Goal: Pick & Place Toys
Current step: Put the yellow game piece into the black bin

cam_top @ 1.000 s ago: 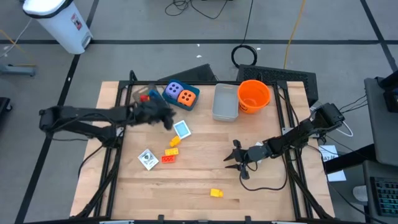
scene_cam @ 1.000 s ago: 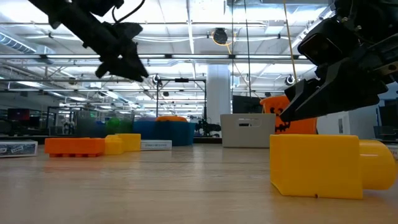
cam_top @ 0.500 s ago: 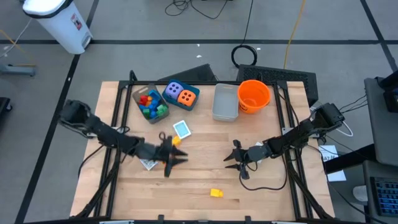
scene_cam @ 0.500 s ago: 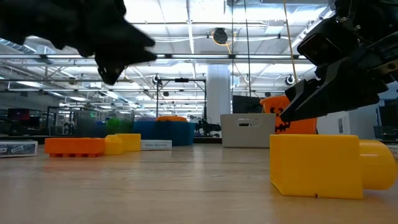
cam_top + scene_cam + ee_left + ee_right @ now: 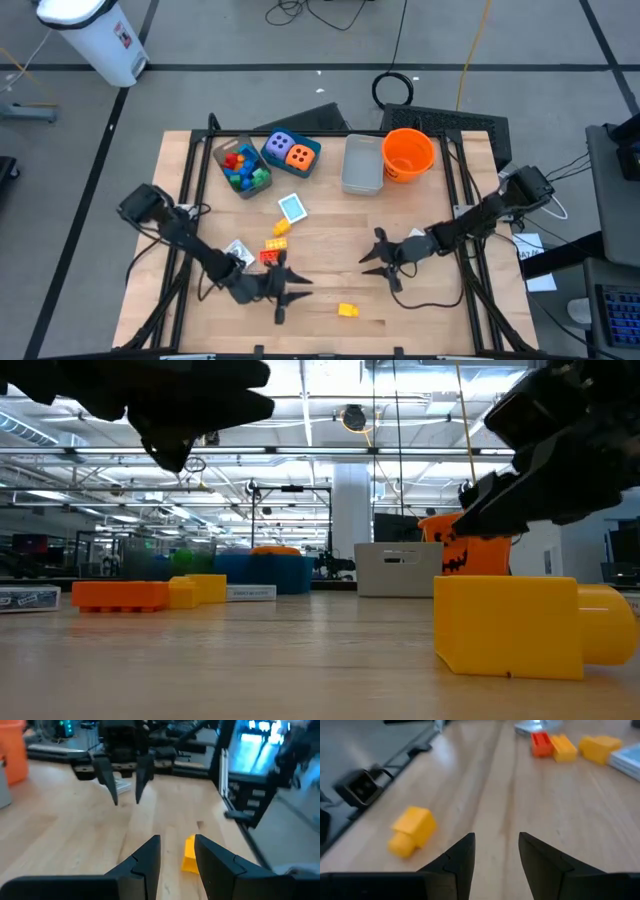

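A yellow brick (image 5: 347, 310) lies near the table's front edge; the low view shows it large (image 5: 510, 625). My left gripper (image 5: 298, 290) hovers open just left of it. The left wrist view shows the brick (image 5: 190, 854) beyond the fingertips, with nothing between them. My right gripper (image 5: 368, 257) hangs open right of centre, holding nothing, and the yellow brick (image 5: 412, 830) lies ahead of it. A red-orange brick (image 5: 270, 256), two yellow bricks (image 5: 279, 236) and two cards (image 5: 293, 207) lie left of centre. The spotted dice (image 5: 291, 152) sit at the far edge.
A clear tub (image 5: 240, 167) with several coloured bricks stands at the far left. A grey tray (image 5: 363, 163) and the orange bucket (image 5: 408, 153) stand at the far right. Black frame rails run along the table's left and right sides.
My left gripper has swung from above the clear tub at the far left toward the table's near edge and to the right. It has sunk and turned on the way, and now hovers beside the yellow brick. No toy has moved.
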